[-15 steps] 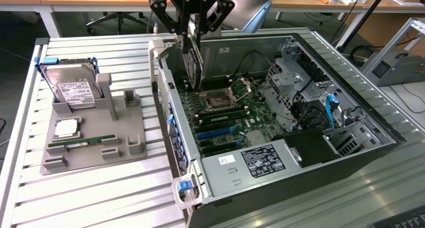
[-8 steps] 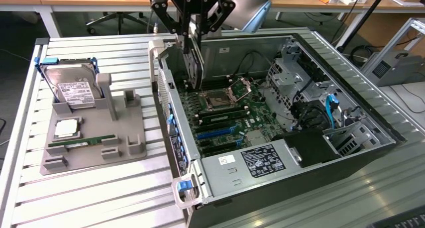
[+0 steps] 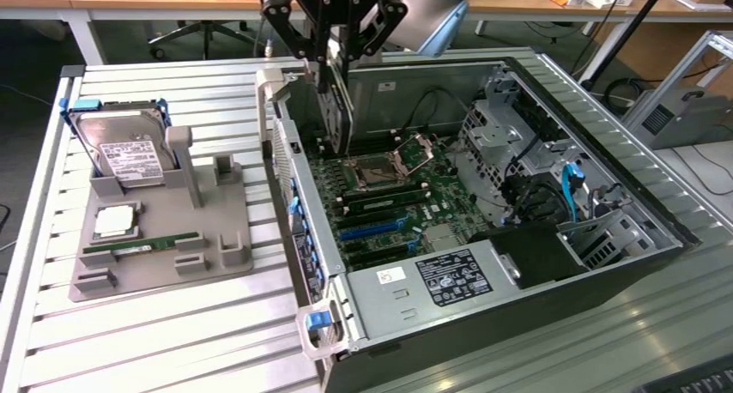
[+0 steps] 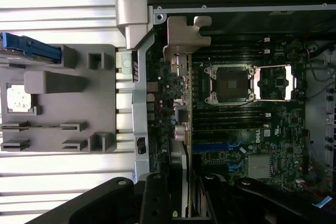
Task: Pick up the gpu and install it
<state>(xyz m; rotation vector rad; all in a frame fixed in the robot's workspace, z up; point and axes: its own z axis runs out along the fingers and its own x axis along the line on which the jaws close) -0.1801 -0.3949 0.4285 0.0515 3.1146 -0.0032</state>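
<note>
The jaws are closed on the gpu, gripping its upper edge, so the card hangs on edge directly below them with its silver bracket toward the case rear wall. Beneath the card lies the motherboard of the open computer case. Contact between card and board has not been made. The CPU socket sits just beside the card. Well apart from the jaws, outside the case, a grey fixture on the bench carries a hard drive and a RAM stick.
</note>
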